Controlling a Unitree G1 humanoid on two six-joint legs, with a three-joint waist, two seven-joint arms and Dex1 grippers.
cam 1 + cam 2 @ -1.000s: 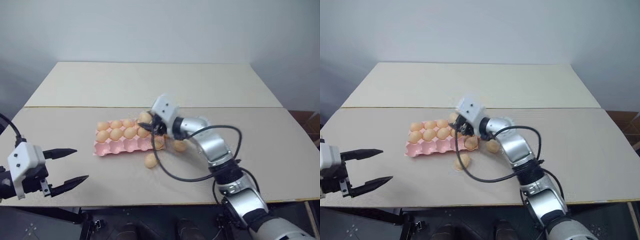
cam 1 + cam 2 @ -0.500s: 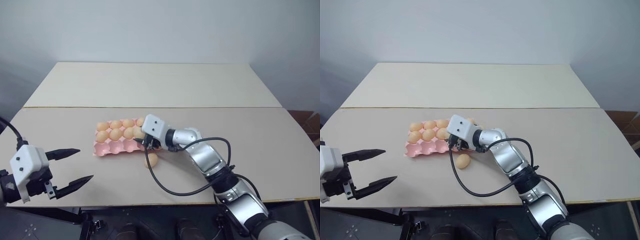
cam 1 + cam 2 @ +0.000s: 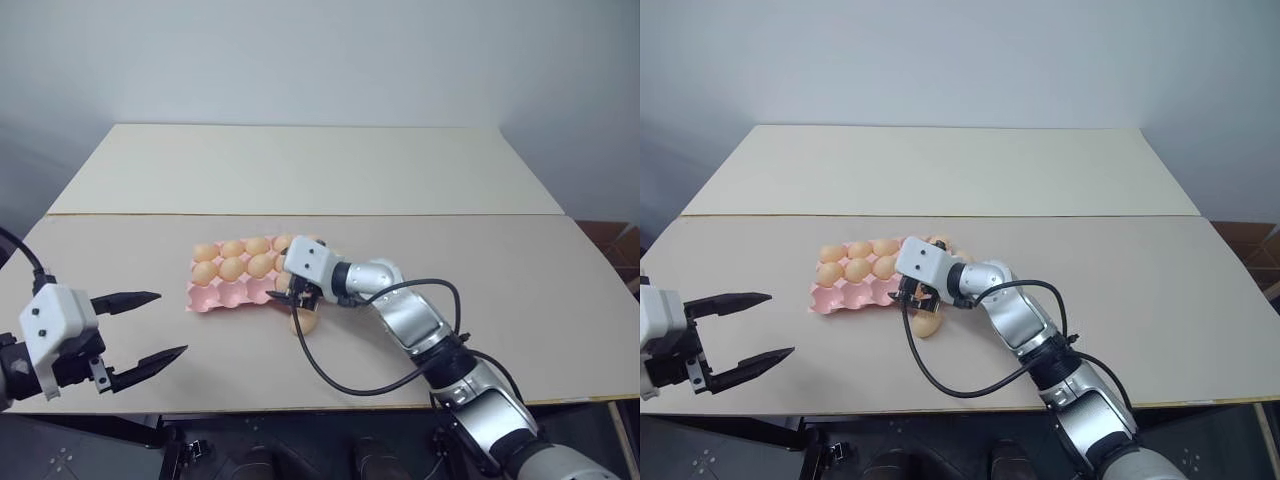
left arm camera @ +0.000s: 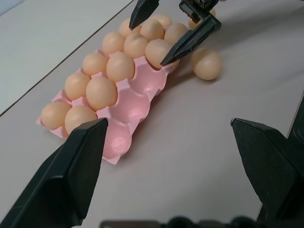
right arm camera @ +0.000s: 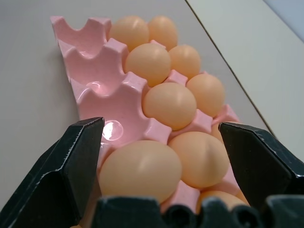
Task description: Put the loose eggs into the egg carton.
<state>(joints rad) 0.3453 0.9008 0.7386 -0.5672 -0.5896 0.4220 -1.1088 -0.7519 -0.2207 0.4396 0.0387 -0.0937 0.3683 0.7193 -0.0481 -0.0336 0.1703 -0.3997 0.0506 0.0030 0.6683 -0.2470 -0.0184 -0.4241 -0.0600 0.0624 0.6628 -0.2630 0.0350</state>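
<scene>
The pale-pink egg carton (image 3: pixel 215 297) lies mid-table with tan-orange eggs (image 4: pixel 100 92) in its two far rows and several near cups bare. My right gripper (image 3: pixel 288 293) hovers low over the carton's right end, open. In the right wrist view its fingers (image 5: pixel 71 171) stand wide on either side of an egg (image 5: pixel 140 168) resting in a near-row cup. One loose egg (image 3: pixel 304 321) lies on the table just in front of the carton, under my right wrist. My left gripper (image 3: pixel 170 323) hangs open and empty near the table's front left edge, well apart from the carton.
The table (image 3: pixel 300 170) is two pale boards joined by a seam running behind the carton. A black cable (image 3: pixel 340 375) loops from my right arm over the table in front of the loose egg.
My right gripper came down and left over the carton's near row with an egg, then opened, leaving it in a cup. The left gripper kept still.
</scene>
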